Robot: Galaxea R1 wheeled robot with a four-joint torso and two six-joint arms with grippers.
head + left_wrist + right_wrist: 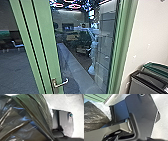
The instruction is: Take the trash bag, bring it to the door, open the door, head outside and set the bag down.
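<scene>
A green-framed glass door [46,45] stands in front of me in the head view, with its metal lever handle [61,82] low on the frame post. The dark, glossy trash bag [23,120] looms large and close to the camera in the left wrist view. In the right wrist view the same bag [95,117] lies to one side of the robot's dark plate, with part of the green door frame [99,97] beyond it. What grips the bag is hidden, and I cannot tell how the fingers of either gripper stand.
Grey bins [146,83], one with a green rim, stand against the white wall [147,32] right of the door. Through the glass show a long low ledge [75,67] and a chair [18,45].
</scene>
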